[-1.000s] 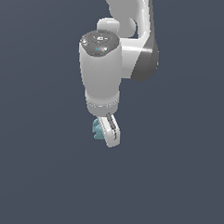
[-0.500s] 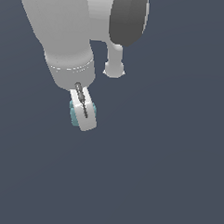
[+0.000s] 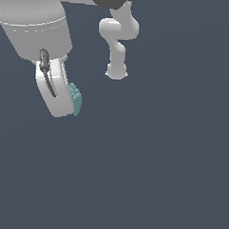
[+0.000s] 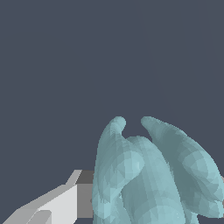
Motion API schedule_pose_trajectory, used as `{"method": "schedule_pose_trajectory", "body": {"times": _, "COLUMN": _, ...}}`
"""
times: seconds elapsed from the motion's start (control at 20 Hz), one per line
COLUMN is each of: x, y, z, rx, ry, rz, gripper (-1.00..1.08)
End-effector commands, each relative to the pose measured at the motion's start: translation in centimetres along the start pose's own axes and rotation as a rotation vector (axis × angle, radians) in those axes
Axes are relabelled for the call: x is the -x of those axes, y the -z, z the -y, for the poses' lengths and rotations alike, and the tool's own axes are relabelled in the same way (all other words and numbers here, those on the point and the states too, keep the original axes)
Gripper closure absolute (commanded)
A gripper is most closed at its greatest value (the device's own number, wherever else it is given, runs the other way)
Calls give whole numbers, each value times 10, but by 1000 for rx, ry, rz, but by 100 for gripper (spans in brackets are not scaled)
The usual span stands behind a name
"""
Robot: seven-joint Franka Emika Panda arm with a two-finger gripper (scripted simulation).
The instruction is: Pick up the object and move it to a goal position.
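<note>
The object (image 3: 75,99) is a small teal, knobbly lump, and it sits at the tip of my white gripper (image 3: 67,106) in the upper part of the exterior view's left. The gripper is shut on the object, which sticks out past the broad white finger (image 3: 55,90) on the side toward the exterior view's right. In the wrist view the object (image 4: 148,175) fills much of the picture, its lobes pressed against a white finger with a grey pad (image 4: 65,203). The other finger is hidden behind the object.
My arm's lower links and base (image 3: 118,43) stand behind the gripper, toward the exterior view's middle. A plain dark blue-grey ground (image 3: 156,175) lies all around, with no other object and no goal marker in view.
The gripper, still holding the object, has swung toward the exterior view's left and upward and looms much larger. The arm's base links have come into view behind it.
</note>
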State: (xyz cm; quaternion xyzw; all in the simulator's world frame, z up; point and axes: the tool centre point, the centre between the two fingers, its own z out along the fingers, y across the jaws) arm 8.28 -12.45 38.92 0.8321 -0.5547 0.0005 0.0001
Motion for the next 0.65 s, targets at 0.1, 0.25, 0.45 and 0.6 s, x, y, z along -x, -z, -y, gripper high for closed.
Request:
{"method": "schedule_pose_trajectory", "body": {"times": 0.1, "x": -8, "y": 14, "z": -2, "rx": 1, "ry": 1, "rz": 1, "gripper": 108}}
{"method": "schedule_pose_trajectory", "body": {"times": 0.25, "x": -12, "y": 19, "z": -2, "rx": 1, "ry": 1, "rz": 1, "gripper": 108}}
{"method": "schedule_pose_trajectory", "body": {"times": 0.45, "x": -14, "y": 23, "z": -2, "rx": 1, "ry": 1, "rz": 1, "gripper": 108}}
{"method": "schedule_pose_trajectory", "body": {"times": 0.6, "x": -15, "y": 24, "z": -2, "rx": 0, "ry": 1, "rz": 1, "gripper": 108}}
